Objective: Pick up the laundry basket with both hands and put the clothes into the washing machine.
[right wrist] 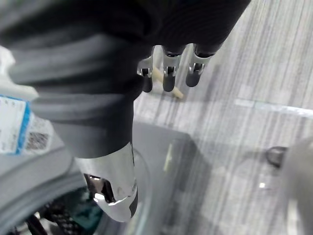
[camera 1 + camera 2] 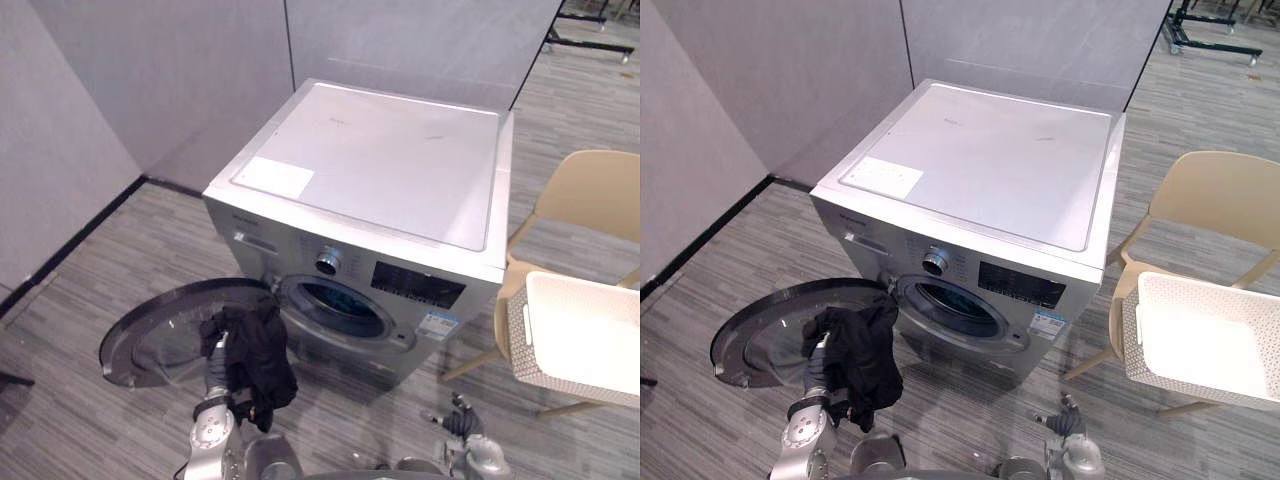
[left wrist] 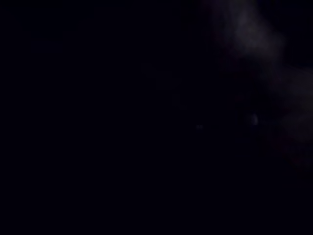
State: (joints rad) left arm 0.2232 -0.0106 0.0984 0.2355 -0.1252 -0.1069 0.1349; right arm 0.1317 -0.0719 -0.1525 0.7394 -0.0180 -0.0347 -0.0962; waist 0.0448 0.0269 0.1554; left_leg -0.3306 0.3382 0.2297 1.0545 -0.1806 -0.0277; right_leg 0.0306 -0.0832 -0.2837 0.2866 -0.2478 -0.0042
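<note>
Mid-load, by the look of it. Black garment (image 2: 258, 362) hanging off the left hand (image 2: 214, 372) just in front of the washing machine (image 2: 400, 170), between the swung-open door (image 2: 150, 345) and the drum opening (image 2: 335, 305) — not yet inside. Left hand's hold: cannot tell, buried in cloth. Right hand (image 1: 110, 178) low by the machine's front, relaxed and open, holding nothing. White basket (image 2: 560, 385) sitting on the beige chair (image 2: 590, 190) off to the right, well apart from both hands.

Risks from here, as judgement only:
- Snagging a trailing fold on the door rim or the lip of the opening.
- Dropping the garment to the floor short of the drum, given a possibly shallow hold.
- Leaving a sleeve draped over the seal and so blocking the door from shutting.

Harder to control with just 1 hand on floppy cloth.

Writing: 2 stickers — a white one (image 2: 273, 177) on the lid, seemingly blank, and a blue-and-white one (image 2: 437, 325) at the front's lower right, carrying a square code, print too small to read. Small lettering on the left of the front panel, likewise unreadable.
</note>
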